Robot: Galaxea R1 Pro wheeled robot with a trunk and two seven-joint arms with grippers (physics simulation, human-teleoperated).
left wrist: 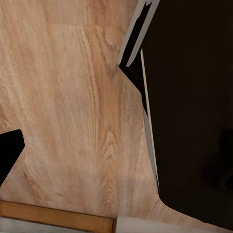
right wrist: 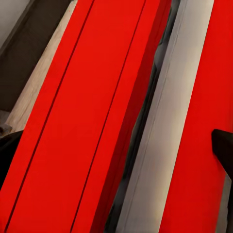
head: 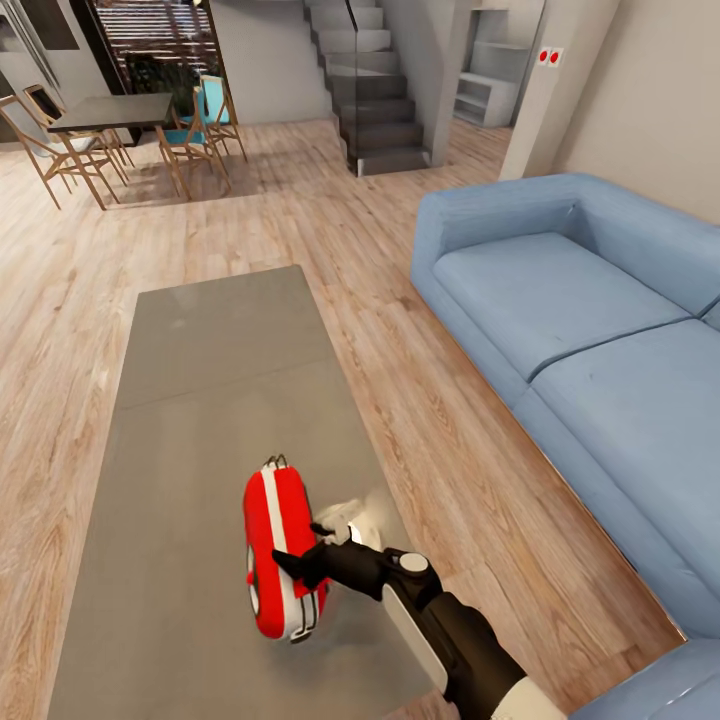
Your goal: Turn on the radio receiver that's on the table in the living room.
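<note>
The light-blue sofa (head: 590,330) fills the right side of the frame over the light wood plank floor (head: 60,290), and the grey-taupe worktop (head: 220,400) runs down the centre-left. The red radio receiver (head: 278,550) lies on the worktop's lower part, white stripe up, thin handle toward the frame's top. The right end effector (head: 305,560) presses against its right flank with dark fingers (head: 290,565) over the casing; whether it is clenched or released I cannot tell.

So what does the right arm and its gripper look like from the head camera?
The right gripper is matte black with angular, pointed fingers. Behind it sits a black wrist with a round white cap, then a forearm with a white panel on a dark shell, ending in a light segment.
</note>
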